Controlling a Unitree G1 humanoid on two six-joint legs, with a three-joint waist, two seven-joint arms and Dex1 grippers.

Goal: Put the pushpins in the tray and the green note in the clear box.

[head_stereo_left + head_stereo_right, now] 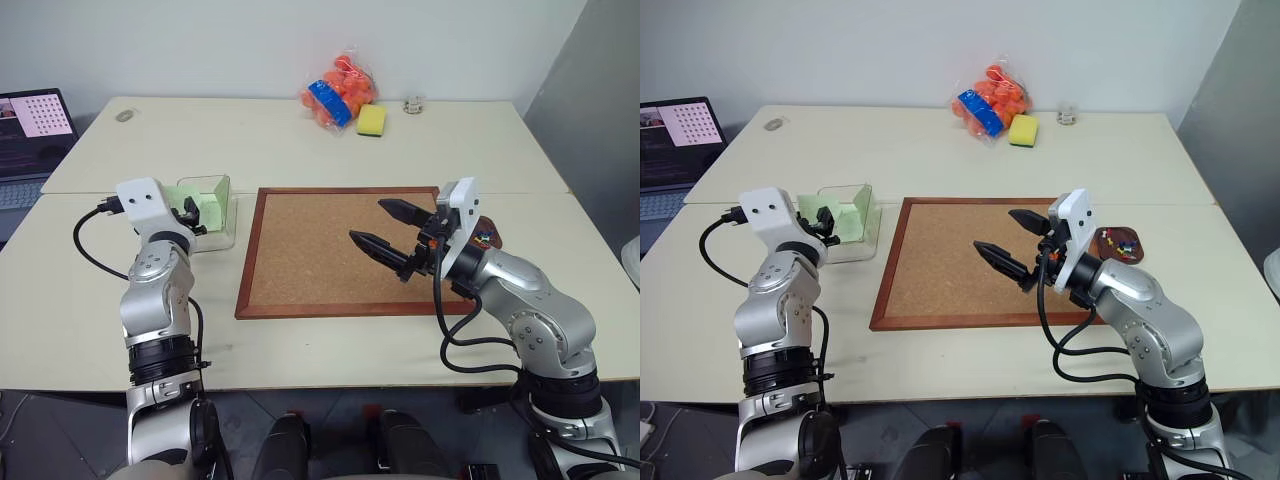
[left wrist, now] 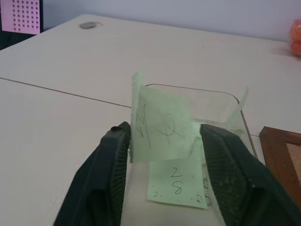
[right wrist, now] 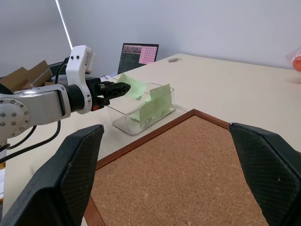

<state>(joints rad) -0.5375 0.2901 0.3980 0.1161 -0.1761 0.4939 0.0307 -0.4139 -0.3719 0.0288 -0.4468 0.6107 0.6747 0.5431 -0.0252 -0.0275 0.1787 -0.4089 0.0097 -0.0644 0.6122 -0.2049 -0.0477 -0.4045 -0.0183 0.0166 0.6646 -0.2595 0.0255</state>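
Your left gripper (image 2: 162,155) is at the clear box (image 1: 222,222), and its two black fingers (image 2: 106,179) stand apart. The green note (image 2: 160,125) stands up on edge between them, over the box. It leans near one finger, but you cannot tell if it still sticks to it. It does not look pinched.

Think about how this note handles. It is thin paper, so it is very light and floppy. It bends and curls when you push it, and a little air can move it. One strip may be sticky, so it may cling to a finger when you let go. If you need to take it again, take it by a free edge, gently, and do not crush it.

Your right gripper (image 1: 383,226) hangs wide open over the corkboard (image 1: 320,255) and holds nothing. The pushpins (image 1: 1123,242) lie in the tray (image 1: 1118,246), just past the corkboard's right edge.

The views help in different ways. The left wrist view lets you see scribbles on the note, and another small note lying flat in the box. The head views do not show that; there the green is just a patch. The right wrist view shows the box from the side, with green paper leaning inside. The head views show the tray and the pins.
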